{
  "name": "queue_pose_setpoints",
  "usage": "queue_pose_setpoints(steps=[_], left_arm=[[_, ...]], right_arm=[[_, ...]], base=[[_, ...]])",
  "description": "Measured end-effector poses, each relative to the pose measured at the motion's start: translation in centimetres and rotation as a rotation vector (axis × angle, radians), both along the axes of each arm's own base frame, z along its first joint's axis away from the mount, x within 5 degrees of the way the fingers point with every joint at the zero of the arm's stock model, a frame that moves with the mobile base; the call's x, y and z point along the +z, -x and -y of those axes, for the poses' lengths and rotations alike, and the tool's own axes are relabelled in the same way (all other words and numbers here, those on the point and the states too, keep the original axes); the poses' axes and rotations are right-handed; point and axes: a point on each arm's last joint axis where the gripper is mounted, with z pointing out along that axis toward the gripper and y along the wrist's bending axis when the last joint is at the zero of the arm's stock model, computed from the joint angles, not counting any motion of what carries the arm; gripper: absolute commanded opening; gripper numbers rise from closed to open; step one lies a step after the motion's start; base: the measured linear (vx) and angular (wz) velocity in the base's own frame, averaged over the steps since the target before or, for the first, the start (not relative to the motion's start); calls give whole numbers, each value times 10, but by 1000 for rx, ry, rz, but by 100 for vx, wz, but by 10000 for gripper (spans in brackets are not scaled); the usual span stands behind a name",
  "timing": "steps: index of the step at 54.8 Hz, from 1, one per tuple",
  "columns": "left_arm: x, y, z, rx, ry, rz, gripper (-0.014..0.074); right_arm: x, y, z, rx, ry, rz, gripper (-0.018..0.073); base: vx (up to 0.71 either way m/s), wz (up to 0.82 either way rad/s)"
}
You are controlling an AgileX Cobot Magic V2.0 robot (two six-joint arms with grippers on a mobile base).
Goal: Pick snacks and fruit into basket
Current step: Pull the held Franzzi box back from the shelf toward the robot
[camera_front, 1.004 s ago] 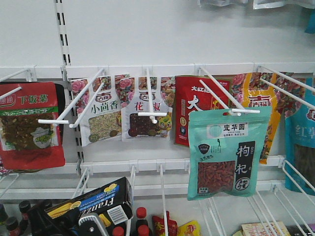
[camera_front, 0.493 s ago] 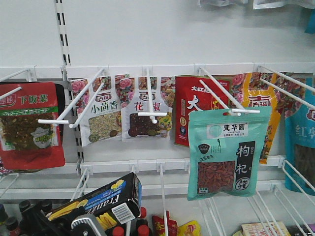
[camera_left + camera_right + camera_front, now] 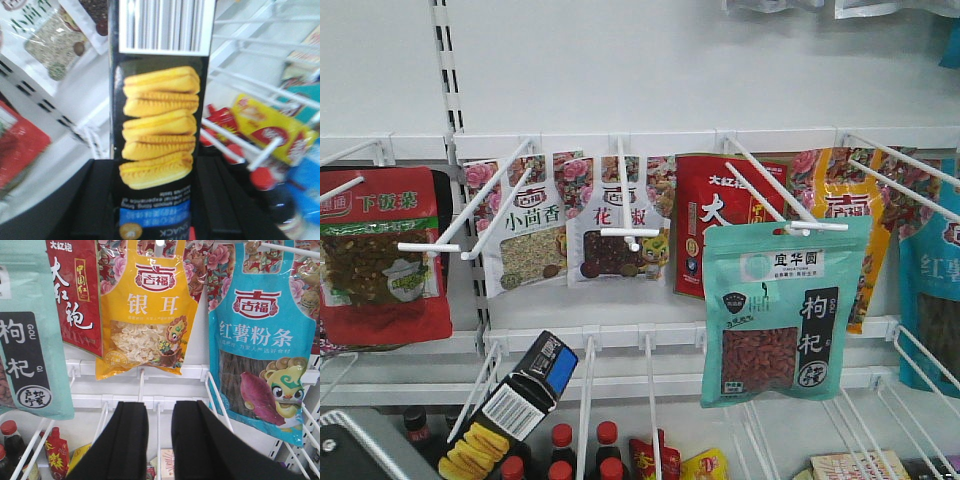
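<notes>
The black Franzzi box [image 3: 517,400] with its blue panel and yellow biscuit picture hangs tilted at the lower left, in front of the wire shelf. In the left wrist view my left gripper [image 3: 157,205] is shut on the box [image 3: 157,120], with black fingers [image 3: 92,200] on either side of its lower end. The teal pouch [image 3: 782,310] with the black label and red berries hangs on a white hook at centre right. My right gripper [image 3: 159,412] is open and holds nothing, below the hanging pouches and to the right of the teal pouch [image 3: 27,335]. The fruit and the basket are out of view.
White peg hooks [image 3: 470,215] jut out from the wall rail. Red [image 3: 720,225], yellow [image 3: 145,315] and blue [image 3: 262,340] pouches hang beside the teal one. Dark bottles with red caps [image 3: 582,455] stand on the wire shelf [image 3: 650,400] below.
The Franzzi box has swung from lying sideways to a steep tilt, its barcode side now facing out. The left arm has moved left and nearer the camera.
</notes>
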Motion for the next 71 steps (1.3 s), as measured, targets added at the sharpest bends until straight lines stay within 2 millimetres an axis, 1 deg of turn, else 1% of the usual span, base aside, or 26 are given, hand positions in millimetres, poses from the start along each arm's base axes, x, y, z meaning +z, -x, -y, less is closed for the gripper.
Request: queue_pose_setpoints(steps=[7, 15, 24, 30, 41, 47, 58, 64, 71], left_arm=[[7, 10, -4, -42, 132, -63, -12], [15, 21, -6, -130, 282, -119, -12], [23, 33, -14, -150, 423, -194, -12], [24, 40, -20, -176, 440, -233, -12], [24, 54, -28, -287, 368, -277, -12], [25, 60, -31, -336, 365, -293, -12], [27, 66, -30, -416, 390, -325, -12], [35, 68, -29, -454, 410, -336, -12], [52, 69, -30, -484, 438, -296, -12]], right_arm=[[0, 0, 0, 0, 0, 0, 228], [0, 0, 0, 0, 0, 0, 228], [0, 0, 0, 0, 0, 0, 228], [0, 0, 0, 0, 0, 0, 228], [0, 0, 0, 0, 0, 0, 228], [0, 0, 0, 0, 0, 0, 228], [0, 0, 0, 0, 0, 0, 228], [0, 0, 0, 0, 0, 0, 228], [0, 0, 0, 0, 0, 0, 228]], base=[[0, 0], [0, 0], [0, 0], [0, 0], [0, 0], [0, 0], [0, 0], [0, 0], [0, 0]])
